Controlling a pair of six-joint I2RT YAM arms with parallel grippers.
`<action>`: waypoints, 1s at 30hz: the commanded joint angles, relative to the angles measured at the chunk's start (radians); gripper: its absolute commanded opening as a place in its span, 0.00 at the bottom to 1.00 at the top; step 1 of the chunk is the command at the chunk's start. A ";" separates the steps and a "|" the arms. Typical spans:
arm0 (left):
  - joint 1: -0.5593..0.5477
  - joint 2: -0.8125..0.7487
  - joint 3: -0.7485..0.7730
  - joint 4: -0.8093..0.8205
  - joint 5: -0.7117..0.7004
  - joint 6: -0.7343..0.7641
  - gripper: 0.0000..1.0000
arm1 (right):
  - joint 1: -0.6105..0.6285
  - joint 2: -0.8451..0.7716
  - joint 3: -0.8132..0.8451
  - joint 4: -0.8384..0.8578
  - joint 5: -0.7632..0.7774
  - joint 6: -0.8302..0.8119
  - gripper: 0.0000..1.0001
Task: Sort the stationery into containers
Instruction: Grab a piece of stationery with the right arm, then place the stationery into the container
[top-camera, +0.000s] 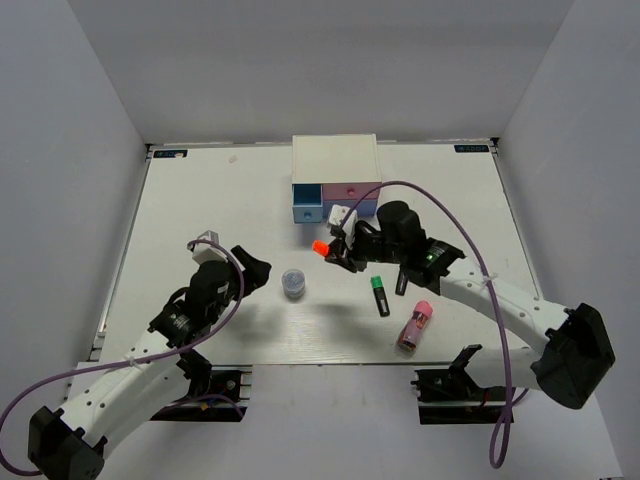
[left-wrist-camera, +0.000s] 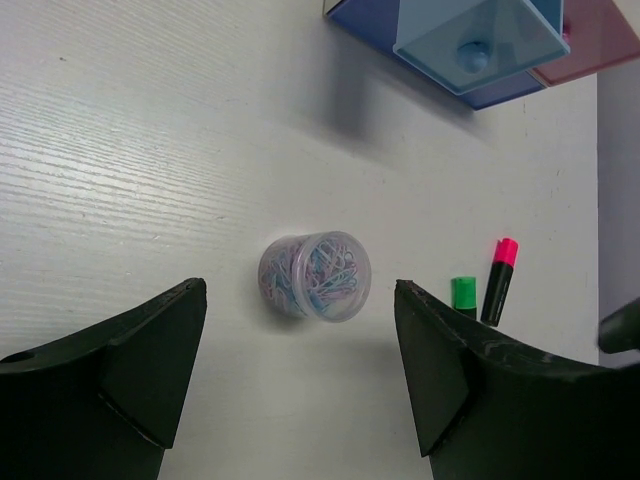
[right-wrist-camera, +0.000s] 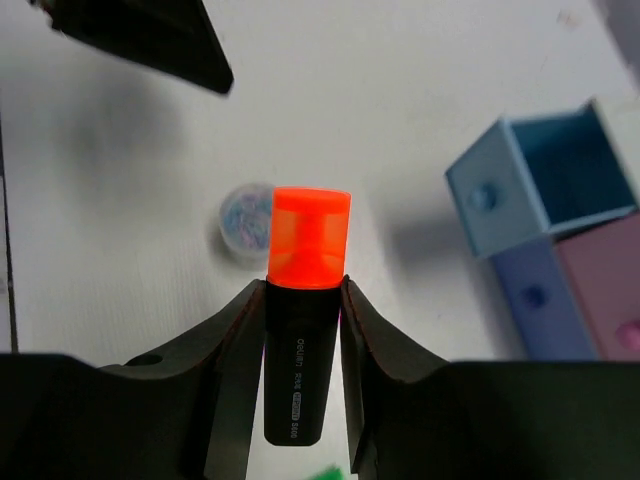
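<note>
My right gripper (top-camera: 335, 255) is shut on a black highlighter with an orange cap (right-wrist-camera: 305, 300), held above the table in front of the white drawer chest (top-camera: 335, 160). The chest's light blue drawer (right-wrist-camera: 540, 180) stands pulled out and looks empty. My left gripper (left-wrist-camera: 298, 290) is open, well above the table, with the small round pot (left-wrist-camera: 315, 275) of paper clips just beyond its fingertips. A green-capped highlighter (top-camera: 380, 296) and a pink-capped one (left-wrist-camera: 498, 280) lie side by side at the right. The fat pink tube (top-camera: 415, 326) lies near the front edge.
The pink drawer (right-wrist-camera: 610, 290) and the periwinkle drawer (right-wrist-camera: 535, 300) are shut. Grey walls enclose the white table (top-camera: 200, 200) on three sides. A purple cable (top-camera: 470, 250) arcs over my right arm.
</note>
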 joint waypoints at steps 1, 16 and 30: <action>-0.003 -0.001 -0.002 0.029 0.011 0.004 0.86 | -0.019 -0.007 0.047 0.156 -0.151 -0.074 0.00; -0.003 -0.010 -0.022 0.049 0.020 0.004 0.86 | -0.148 0.350 0.389 0.478 -0.454 -0.132 0.00; -0.003 0.010 -0.031 0.068 0.011 0.013 0.86 | -0.257 0.625 0.548 0.628 -0.783 -0.095 0.01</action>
